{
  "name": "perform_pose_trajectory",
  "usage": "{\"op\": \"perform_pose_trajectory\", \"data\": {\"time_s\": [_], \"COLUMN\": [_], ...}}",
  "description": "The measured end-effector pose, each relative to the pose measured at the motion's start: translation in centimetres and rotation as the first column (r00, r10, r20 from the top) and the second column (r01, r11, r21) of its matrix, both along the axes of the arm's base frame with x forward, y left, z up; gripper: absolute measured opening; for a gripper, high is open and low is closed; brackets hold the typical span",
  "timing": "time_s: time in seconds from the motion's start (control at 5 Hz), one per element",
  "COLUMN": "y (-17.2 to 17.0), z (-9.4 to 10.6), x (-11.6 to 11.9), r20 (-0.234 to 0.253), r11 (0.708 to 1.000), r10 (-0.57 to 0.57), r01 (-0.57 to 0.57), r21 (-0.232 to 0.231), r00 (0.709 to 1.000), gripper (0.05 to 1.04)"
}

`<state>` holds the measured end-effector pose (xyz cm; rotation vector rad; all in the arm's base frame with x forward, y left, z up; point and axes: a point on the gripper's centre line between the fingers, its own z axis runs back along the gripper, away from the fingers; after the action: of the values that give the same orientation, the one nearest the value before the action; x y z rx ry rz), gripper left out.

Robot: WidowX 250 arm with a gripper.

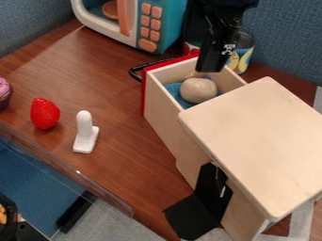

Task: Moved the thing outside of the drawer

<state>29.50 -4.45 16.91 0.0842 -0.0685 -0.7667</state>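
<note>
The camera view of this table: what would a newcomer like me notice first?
Probably the bright red strawberry-like toy, which stands out against the brown tabletop at the left. Next, the open wooden drawer with its red front, in the upper middle, holding a round beige thing on something blue. Then the black gripper, hanging near the top over that drawer.

**Ball in the open drawer, other toys leftward**

On the table (pixel 100 75), the ball (pixel 198 90) lies with a cloth (pixel 174 89) in the drawer (pixel 161 113) of the cabinet (pixel 258 136), at right. Behind are a can (pixel 241 54) and, farther left, a toy microwave (pixel 151 23). Left of the drawer: bracket (pixel 85 134), strawberry (pixel 44 113), then cupcake (pixel 4 93).
</note>
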Motion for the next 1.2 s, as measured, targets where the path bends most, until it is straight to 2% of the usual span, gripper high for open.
{"op": "perform_pose_trajectory", "data": {"time_s": [0.2, 0.4, 0.8, 1.2], "y": [0.0, 0.1, 1.6, 2.5], "z": [-0.8, -1.6, -3.3, -5.8], "x": [0.0, 0.6, 2.2, 3.8], "r20": [-0.025, 0.007, 0.034, 0.037], "r11": [1.0, 0.998, 0.986, 0.973], "r10": [0.004, 0.058, 0.166, 0.229], "r01": [-0.004, -0.058, -0.166, -0.227], "r21": [0.004, -0.007, -0.016, -0.033], "r00": [1.0, 0.998, 0.985, 0.973], "gripper": [1.0, 1.0, 1.0, 1.0]}}
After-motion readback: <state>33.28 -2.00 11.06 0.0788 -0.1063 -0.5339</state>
